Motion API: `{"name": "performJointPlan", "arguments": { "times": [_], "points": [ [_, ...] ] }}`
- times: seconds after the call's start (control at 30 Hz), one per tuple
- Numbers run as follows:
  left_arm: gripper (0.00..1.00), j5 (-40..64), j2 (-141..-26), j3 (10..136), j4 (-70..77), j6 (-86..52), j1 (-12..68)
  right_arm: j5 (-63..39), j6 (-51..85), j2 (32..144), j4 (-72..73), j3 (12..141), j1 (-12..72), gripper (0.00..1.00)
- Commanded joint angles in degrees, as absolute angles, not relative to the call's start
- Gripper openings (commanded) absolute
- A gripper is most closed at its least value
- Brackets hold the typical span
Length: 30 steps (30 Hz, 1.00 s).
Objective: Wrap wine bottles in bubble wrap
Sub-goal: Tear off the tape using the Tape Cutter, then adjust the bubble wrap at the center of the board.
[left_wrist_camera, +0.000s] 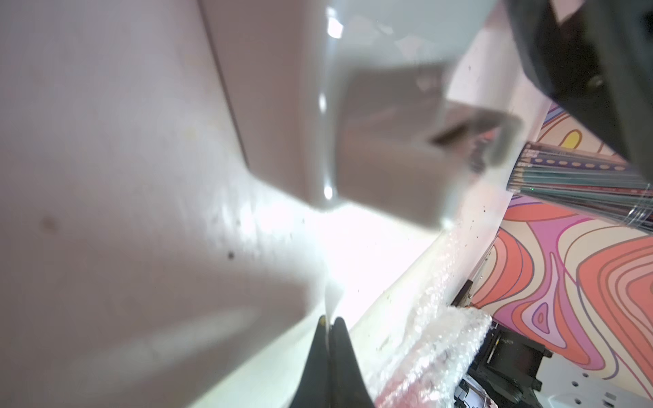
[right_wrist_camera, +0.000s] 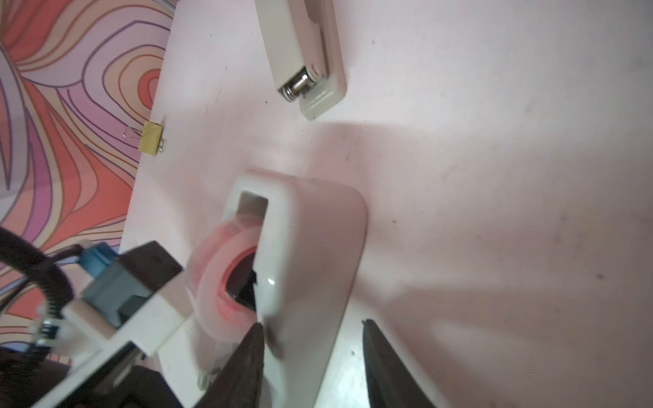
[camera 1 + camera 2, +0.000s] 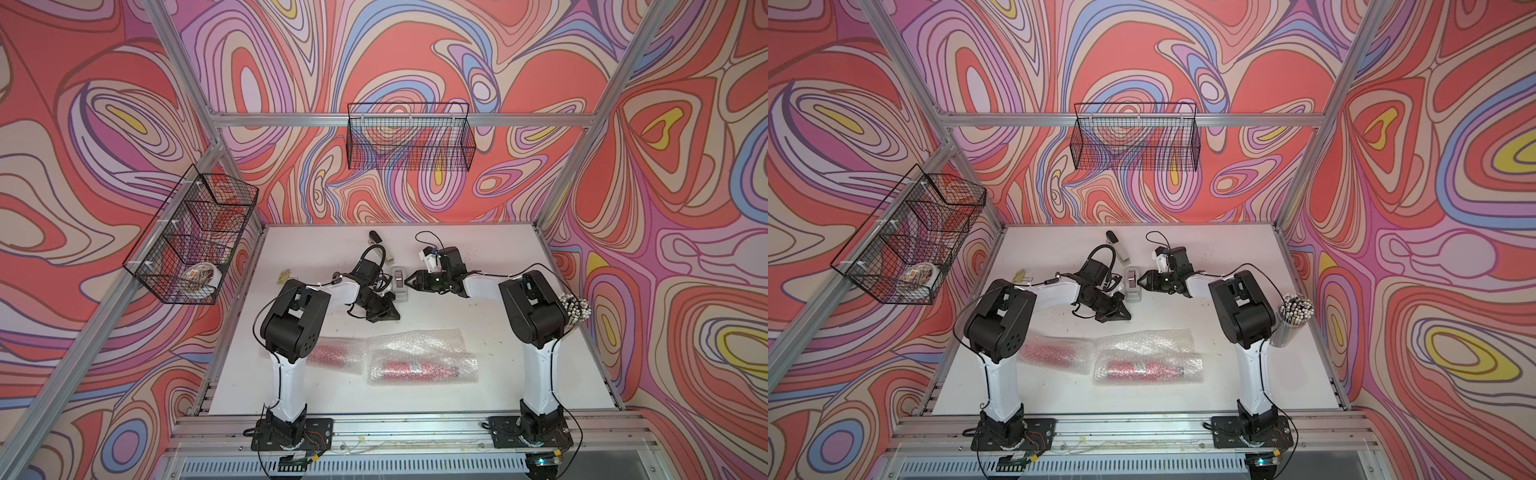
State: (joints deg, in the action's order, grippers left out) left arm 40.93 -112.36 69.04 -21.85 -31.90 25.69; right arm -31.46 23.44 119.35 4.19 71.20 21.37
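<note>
Both top views show two wine bottles lying near the table's front, each rolled in bubble wrap. One bottle (image 3: 332, 352) is partly hidden behind my left arm. The labelled bottle (image 3: 415, 368) (image 3: 1144, 368) lies in its bubble wrap (image 3: 419, 343); the left wrist view catches wrap (image 1: 441, 339) too. My left gripper (image 3: 397, 316) (image 1: 330, 321) is shut on a clear tape strip (image 1: 327, 176) running up to the grey tape dispenser (image 3: 400, 286) (image 2: 311, 247). My right gripper (image 3: 409, 282) (image 2: 312, 323) is open, its jaws astride the dispenser's body.
A stapler (image 3: 380, 246) (image 2: 304, 60) lies behind the dispenser. A yellow binder clip (image 3: 285, 274) (image 2: 153, 137) sits at the left. A pencil cup (image 3: 575, 311) stands by the right edge. Wire baskets (image 3: 409, 137) (image 3: 191, 237) hang on the back and left frame.
</note>
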Motion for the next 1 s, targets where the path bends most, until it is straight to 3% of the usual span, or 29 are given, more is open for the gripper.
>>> {"name": "performJointPlan", "arguments": {
  "times": [0.0,0.27,0.5,0.57,0.97],
  "points": [
    [0.0,39.0,-106.3,71.5,-31.4,-27.3,25.8,-29.7,14.5,111.6,1.8,67.6,21.2,0.62],
    [0.0,39.8,-95.7,69.9,-41.2,-22.0,25.9,-37.7,-2.6,98.4,-6.6,60.1,21.2,0.74],
    [0.0,39.0,-84.4,65.7,-47.9,-21.3,25.9,-41.7,-15.0,101.2,-21.2,63.4,26.2,0.82],
    [0.0,37.9,-81.4,64.7,-50.0,-21.0,25.9,-41.2,-17.7,103.3,-23.6,64.0,27.9,0.98],
    [0.0,35.4,-72.5,61.6,-55.7,-19.9,22.9,-42.7,-32.0,114.8,-43.6,75.8,32.1,0.98]
  ]
}}
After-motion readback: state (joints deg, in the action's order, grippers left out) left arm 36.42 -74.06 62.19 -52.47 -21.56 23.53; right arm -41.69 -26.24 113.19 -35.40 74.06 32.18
